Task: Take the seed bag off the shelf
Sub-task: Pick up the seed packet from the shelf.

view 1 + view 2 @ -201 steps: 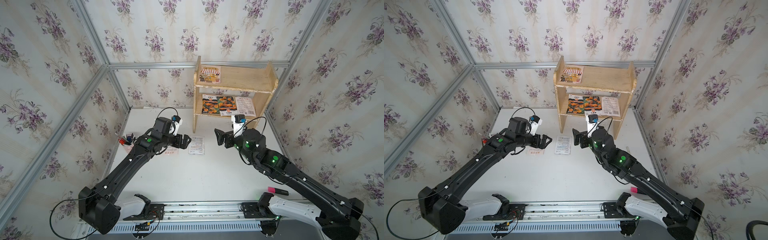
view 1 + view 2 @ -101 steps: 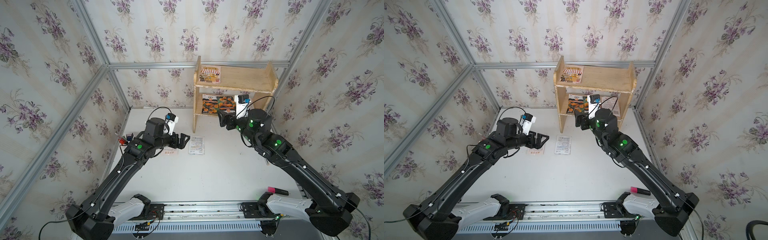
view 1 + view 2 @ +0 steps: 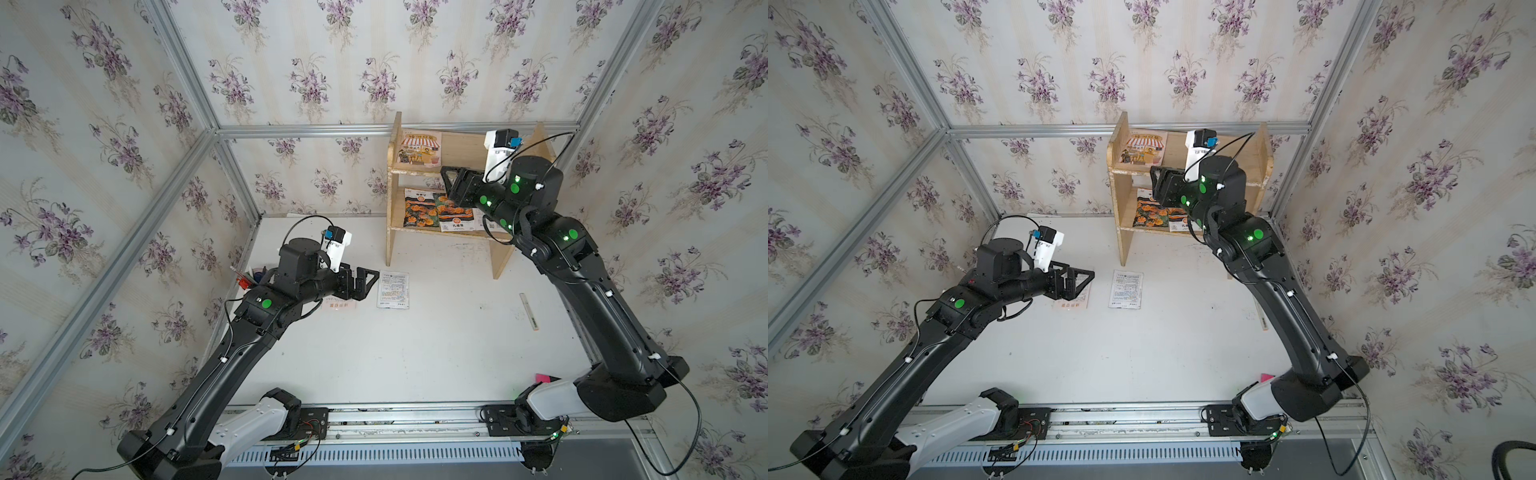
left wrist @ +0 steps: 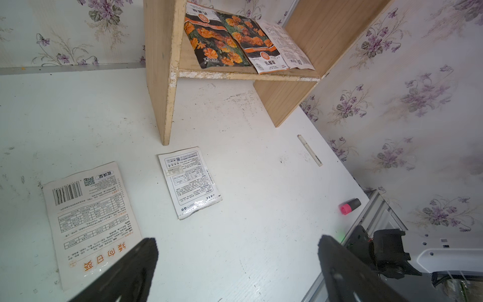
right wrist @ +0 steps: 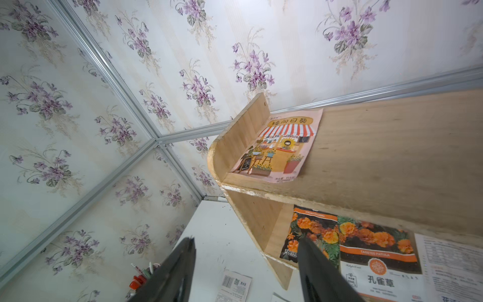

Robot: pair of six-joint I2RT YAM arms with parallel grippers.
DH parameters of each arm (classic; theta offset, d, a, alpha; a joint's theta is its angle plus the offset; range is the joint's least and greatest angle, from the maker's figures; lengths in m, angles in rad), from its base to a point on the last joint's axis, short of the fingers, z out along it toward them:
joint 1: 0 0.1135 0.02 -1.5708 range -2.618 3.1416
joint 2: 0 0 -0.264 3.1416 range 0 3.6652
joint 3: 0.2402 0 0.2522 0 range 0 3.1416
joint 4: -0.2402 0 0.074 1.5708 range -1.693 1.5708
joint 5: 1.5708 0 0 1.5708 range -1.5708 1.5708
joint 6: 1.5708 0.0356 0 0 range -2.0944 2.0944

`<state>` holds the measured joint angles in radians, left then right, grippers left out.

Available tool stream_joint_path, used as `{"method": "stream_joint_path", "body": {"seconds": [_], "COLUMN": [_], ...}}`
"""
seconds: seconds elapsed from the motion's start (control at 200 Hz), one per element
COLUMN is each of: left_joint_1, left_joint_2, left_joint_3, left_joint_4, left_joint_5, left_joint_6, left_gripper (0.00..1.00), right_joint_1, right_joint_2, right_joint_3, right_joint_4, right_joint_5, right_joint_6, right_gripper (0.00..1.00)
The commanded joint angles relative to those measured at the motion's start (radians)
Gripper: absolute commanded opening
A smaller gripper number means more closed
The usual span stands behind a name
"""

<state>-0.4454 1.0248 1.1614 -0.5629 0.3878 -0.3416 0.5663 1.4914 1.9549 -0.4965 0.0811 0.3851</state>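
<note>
Floral wallpaper [image 3: 332, 62], white tabletop [image 3: 415, 353] w/ shelf [image 3: 461, 149]; left claw [image 3: 370, 284] & right claw [image 3: 446, 185] spread, empty.

shelf [image 4: 167, 104]: raw matt wood, chipped whitish edges | seed bag [image 5: 277, 146] on shelf's top tier: smooth, printed | table [image 4: 261, 209] under shelf: white, matt, scuffed

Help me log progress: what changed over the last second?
The right gripper rose higher above the table and moved forward to the front of the upper tier of the shelf, empty; nothing was gripped or released. The left gripper stayed open over the table, and the seed bags on shelf and table kept their places.
</note>
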Motion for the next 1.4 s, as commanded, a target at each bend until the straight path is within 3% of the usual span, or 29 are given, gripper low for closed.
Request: {"method": "stream_joint_path", "body": {"seconds": [0.0,0.475,1.394], "left_joint_1": [0.001,0.001,0.001], "left_joint_2": [-0.023,-0.109,-0.121], "left_joint_3": [-0.007,-0.06,-0.088], "left_joint_4": [0.006,0.02,0.05], "left_joint_5": [0.023,0.052,0.052], "left_joint_6": [-0.002,0.007,0.027], "left_gripper": [1.0,1.0,1.0], "right_joint_1": [-0.045,-0.132,-0.101], "right_joint_2": [0.042,0.201,0.396], "right_joint_3": [0.048,0.176,0.389], "right_joint_4": [-0.054,-0.046,-0.184], "right_joint_5": [-0.071,-0.198,-0.097], "right_joint_6": [0.109,0.237,0.221], "right_gripper": [0.63,0.51,0.36]}}
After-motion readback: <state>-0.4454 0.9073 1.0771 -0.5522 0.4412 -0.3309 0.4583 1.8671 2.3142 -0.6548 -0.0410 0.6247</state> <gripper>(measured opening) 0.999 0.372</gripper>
